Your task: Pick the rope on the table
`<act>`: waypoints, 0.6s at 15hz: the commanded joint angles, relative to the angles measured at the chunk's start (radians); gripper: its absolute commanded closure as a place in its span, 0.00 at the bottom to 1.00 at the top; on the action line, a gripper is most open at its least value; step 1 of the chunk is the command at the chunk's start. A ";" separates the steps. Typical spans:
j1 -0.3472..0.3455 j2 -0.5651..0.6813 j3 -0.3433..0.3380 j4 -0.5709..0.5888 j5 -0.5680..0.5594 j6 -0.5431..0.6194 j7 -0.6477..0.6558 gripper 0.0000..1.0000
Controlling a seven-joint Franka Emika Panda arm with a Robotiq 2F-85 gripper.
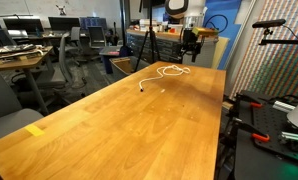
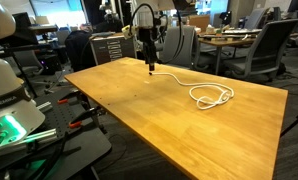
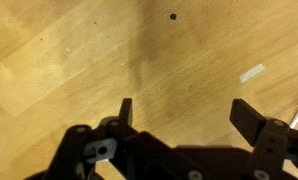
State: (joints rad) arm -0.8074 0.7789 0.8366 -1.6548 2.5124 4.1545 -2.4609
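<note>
The table (image 1: pixel 99 135) fills both exterior views. The rope (image 2: pixel 211 97) lies on it, loops bunched at one end with a long tail trailing off. My gripper (image 3: pixel 182 105) hangs with its jaws spread and empty; only bare wood shows beneath, so the rope lies off to one side.

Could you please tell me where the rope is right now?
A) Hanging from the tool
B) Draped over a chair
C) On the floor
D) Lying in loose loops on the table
D: the rope lies looped on the table, and the wrist view shows only bare wood between the open tool's fingers.
</note>
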 commanded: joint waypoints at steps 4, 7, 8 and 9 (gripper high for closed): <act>0.278 -0.074 -0.217 -0.008 -0.059 -0.282 0.112 0.00; 0.445 -0.024 -0.332 0.087 -0.045 -0.251 0.277 0.00; 0.485 0.009 -0.357 0.139 -0.023 -0.187 0.327 0.00; 0.497 0.030 -0.360 0.170 0.003 -0.144 0.343 0.00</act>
State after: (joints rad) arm -0.3922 0.7516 0.5333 -1.6096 2.4665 3.8925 -2.1987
